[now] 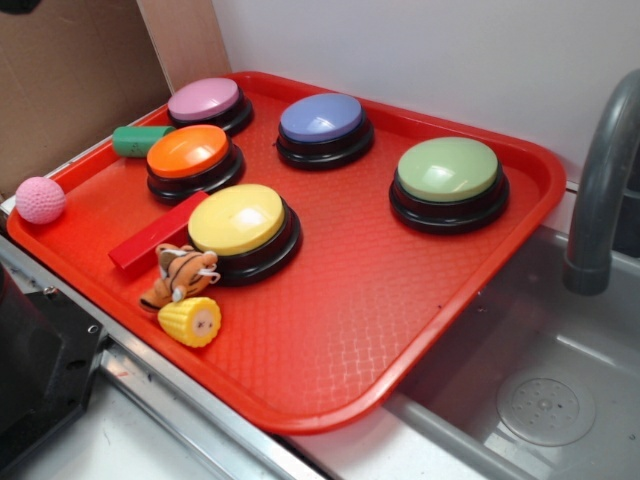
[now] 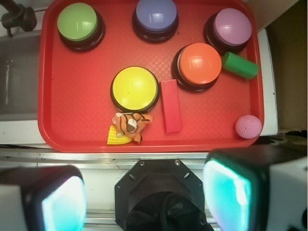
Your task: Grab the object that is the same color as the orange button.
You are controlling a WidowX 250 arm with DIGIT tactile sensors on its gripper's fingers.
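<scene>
- Grabbing has not begun: the gripper (image 2: 144, 192) hangs well apart from the red tray (image 2: 86, 120), off its near edge, fingers (image 2: 226, 192) spread wide and empty.
- By my reading, the whole approach, descent and closing are left.
- The tiger toy (image 2: 132, 125) lies near that same near edge, just beside the yellow button (image 2: 134, 88), touching the corn toy (image 2: 115, 137).
- It matches the orange button (image 2: 199, 63).
- Its long axis seems to run roughly along the near edge; which end is the head I cannot tell.

Red tray (image 1: 420, 330) on white counter (image 1: 180, 420)
</scene>
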